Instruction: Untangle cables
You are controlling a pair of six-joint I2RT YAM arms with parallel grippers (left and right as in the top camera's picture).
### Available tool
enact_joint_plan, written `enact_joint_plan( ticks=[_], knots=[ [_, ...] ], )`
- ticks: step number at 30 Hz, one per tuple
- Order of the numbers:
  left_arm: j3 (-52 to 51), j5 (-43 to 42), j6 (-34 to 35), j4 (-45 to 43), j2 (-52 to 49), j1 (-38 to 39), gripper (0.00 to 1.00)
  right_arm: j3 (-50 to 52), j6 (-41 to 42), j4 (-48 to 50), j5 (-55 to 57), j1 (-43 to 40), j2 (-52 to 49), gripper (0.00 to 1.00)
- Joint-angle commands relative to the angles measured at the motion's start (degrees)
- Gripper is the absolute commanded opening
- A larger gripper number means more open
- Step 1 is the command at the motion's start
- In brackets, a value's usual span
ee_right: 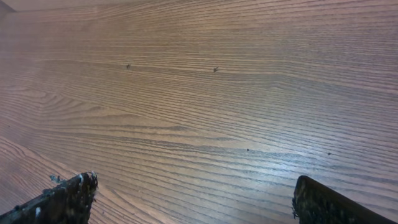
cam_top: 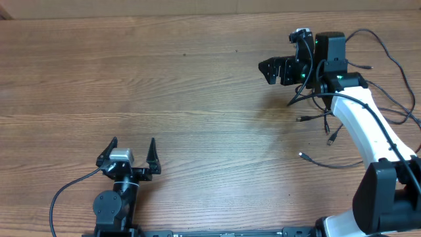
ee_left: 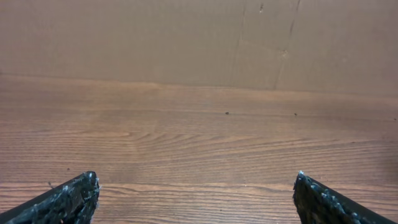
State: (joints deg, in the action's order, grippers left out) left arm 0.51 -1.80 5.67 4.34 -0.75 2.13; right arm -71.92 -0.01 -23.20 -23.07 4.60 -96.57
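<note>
The cables [cam_top: 309, 118] lie at about 3 o'clock on the wooden table [cam_top: 197, 99] in the overhead view. They are thin black cords crossing in a loose cluster just beside and partly under the white right arm [cam_top: 355, 125]. Small plug ends [cam_top: 302, 155] splay out toward 9 o'clock and 6 o'clock, and one cord curves away toward 1 o'clock. How the strands cross is too fine to tell, and some of the bundle is hidden by the arm. The right gripper [cam_top: 266, 71] sits at roughly 10 o'clock from the cluster, jaws spread wide and grasping nothing; its wrist camera shows only bare wood between the fingers. The left gripper [cam_top: 133, 143] rests well apart at about 7 o'clock on the table, likewise released and empty. The untangling looks not yet begun, with the task at the approach step. The next move probably calls for the right gripper to swing back toward 4 o'clock, come down over a free plug end, and pinch a single cord without catching its neighbours.
</note>
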Motion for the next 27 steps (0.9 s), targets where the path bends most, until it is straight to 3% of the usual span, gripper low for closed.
enact_joint_plan(
  ticks=[1, 12, 19, 27],
  knots=[
    [-0.24, 0.72, 0.11, 0.13, 0.39, -0.33, 1.0, -0.15, -0.5, -0.13, 0.76, 0.15, 1.2, 1.0],
    [-0.24, 0.72, 0.11, 0.11, 0.39, -0.33, 1.0, 1.73, -0.5, 1.46, 4.63, 0.28, 1.27, 1.0],
    [-0.24, 0.72, 0.11, 0.13, 0.39, -0.35, 1.0, 20.04, -0.5, 21.22, 4.87, 0.2, 9.05, 1.0],
    [-0.24, 0.72, 0.11, 0.13, 0.39, -0.35, 1.0, 38.58, -0.48, 33.64, 5.66, 0.2, 21.38, 1.0]
  ],
)
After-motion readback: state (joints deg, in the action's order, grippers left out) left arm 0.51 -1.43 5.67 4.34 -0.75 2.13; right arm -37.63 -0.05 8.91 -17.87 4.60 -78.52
